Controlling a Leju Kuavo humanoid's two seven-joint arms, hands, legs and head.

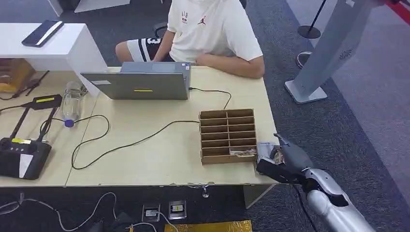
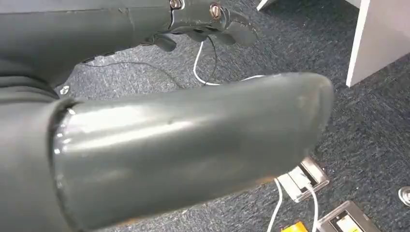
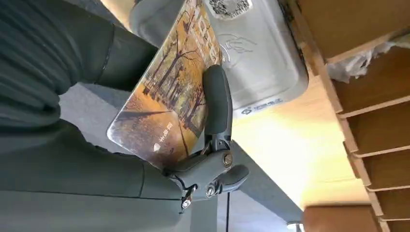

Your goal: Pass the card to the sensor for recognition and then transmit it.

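Card [image 3: 169, 106] is sitting pinched in my right hand [image 1: 285, 162] at lower right of the head view, hovering over the grey sensor [image 3: 261, 58] on the counter [image 1: 145, 159]; my left hand's [image 2: 208, 19] state I cannot tell.

The head view looks forward and down over the table [image 1: 145, 159]. The right wrist view sits close behind the right hand [image 3: 212, 145], sharing the wooden organizer [image 1: 227, 135] and card reader [image 3: 261, 58]. The left wrist view faces carpet [image 2: 290, 43].

silver right arm [image 1: 333, 205], dark grey hand [image 1: 283, 162], ribbed cover, bare screws
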